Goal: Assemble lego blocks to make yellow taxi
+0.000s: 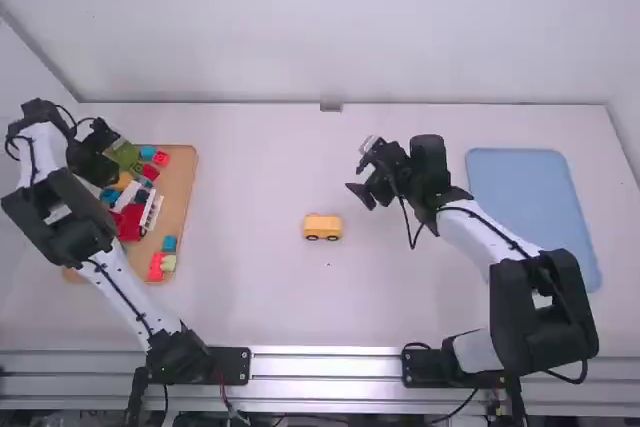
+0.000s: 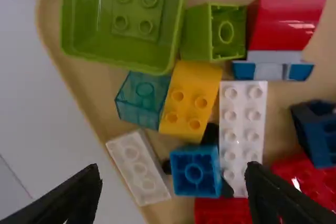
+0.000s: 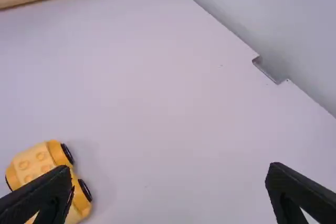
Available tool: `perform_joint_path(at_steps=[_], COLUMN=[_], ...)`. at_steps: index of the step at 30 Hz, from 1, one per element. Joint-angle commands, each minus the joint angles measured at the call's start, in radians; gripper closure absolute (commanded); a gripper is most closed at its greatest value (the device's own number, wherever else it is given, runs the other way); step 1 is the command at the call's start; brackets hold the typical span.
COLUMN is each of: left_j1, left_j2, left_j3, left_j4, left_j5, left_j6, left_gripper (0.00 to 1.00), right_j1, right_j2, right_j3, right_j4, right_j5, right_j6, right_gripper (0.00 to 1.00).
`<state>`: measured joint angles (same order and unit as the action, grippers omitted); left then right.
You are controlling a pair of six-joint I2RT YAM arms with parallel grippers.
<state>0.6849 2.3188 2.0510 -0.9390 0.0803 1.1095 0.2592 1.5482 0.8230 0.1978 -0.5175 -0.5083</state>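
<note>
The yellow wheeled base (image 1: 323, 228) sits midway between the tabletop's (image 1: 250, 167) near and far edges, probably awaiting the yellow block (image 2: 190, 100) in the left-edge tray (image 1: 181, 187). Left gripper (image 2: 173, 170) and right gripper (image 3: 169, 170) have fingers spread, empty.

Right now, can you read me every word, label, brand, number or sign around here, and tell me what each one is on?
There are none that I can read.
Yellow toy car on the table: no readable text.
Yellow block and long white block in the wooden tray: just round studs.
Blue tray: no readable text.
Black bases of the two arms: any marks are too small to read.
</note>
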Motion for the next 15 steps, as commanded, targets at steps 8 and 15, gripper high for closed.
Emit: perform_joint_path(at_steps=[8,15], left_j1=[0.001,0.006], left_j2=[0.022,0.025], left_j3=[-0.136,-0.208], left_j4=[0.158,0.271], left_j5=[0.096,0.096], left_j6=[0.024,0.005], left_gripper=[0.32,0.33], right_j1=[0.029,0.035], right_j2=[0.008,0.008], right_j3=[-0.005,-0.005], right_j4=[0.001,-0.001], right_j5=[-0.009,-0.006], right_j6=[0.014,0.017], right_gripper=[0.02,0.02])
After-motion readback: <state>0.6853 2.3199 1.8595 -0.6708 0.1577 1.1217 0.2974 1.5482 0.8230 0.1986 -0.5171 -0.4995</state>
